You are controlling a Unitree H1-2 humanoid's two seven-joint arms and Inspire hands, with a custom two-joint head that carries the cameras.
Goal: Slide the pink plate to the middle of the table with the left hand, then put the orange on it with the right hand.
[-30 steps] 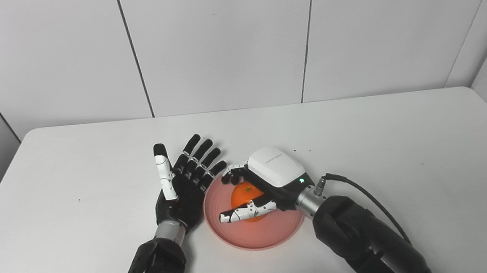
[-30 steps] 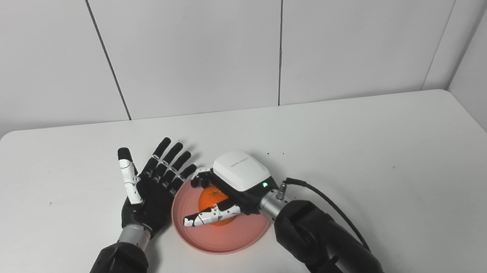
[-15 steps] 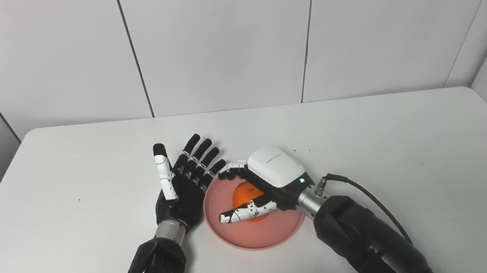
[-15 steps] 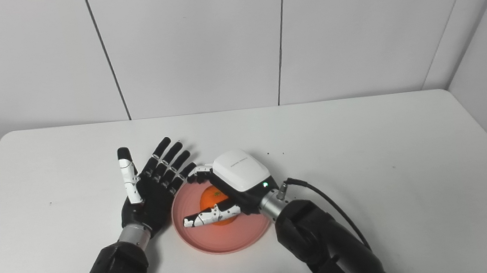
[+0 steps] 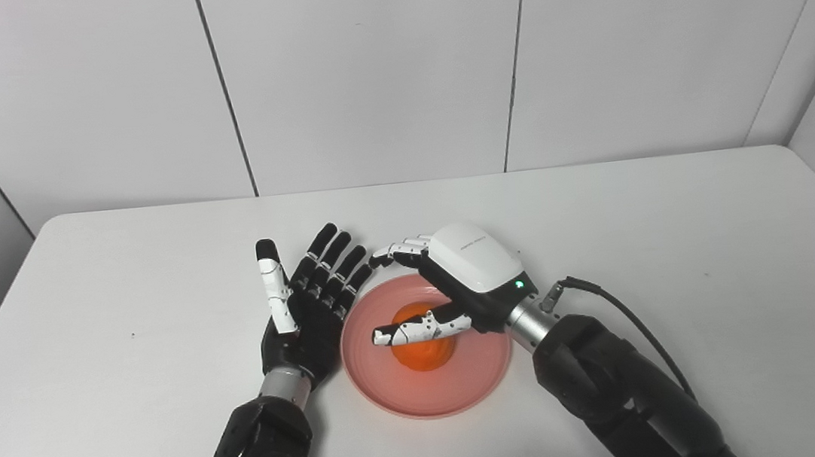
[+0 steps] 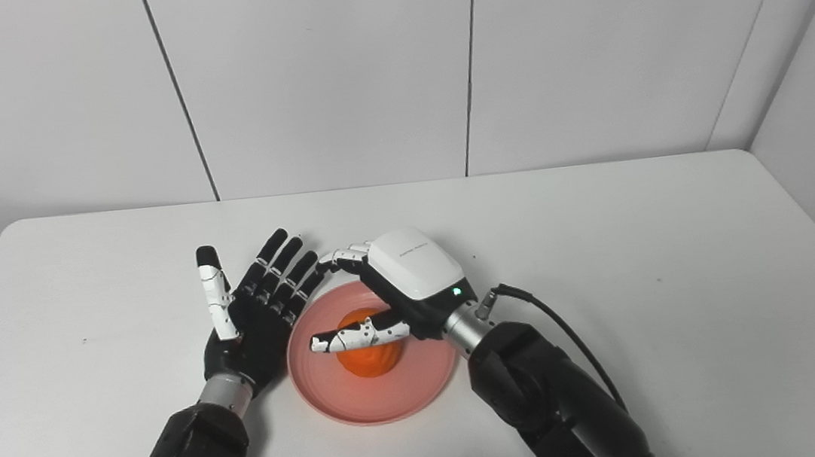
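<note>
The orange is now seen resting on the pink plate, near the plate's middle and a little toward 10 o'clock; half a second ago it was still enclosed by the fingers of the right hand, and that hold has since been given up. The right hand is released, its fingers spread and lifted away toward 1 o'clock from the fruit; only the thumb is still seen crossing in front of the orange's upper edge, and whether it touches the fruit cannot be told. The plate is found near the middle of the bench, unmoved across the last second. The left hand is held open, palm up, just beside the plate's rim at 9 o'clock, grasping nothing; it has not shifted. From this it is judged that both parts of the task are in effect done: the plate has been slid into place and the orange set on it; only the withdrawal of the right hand is thought to be left.
</note>
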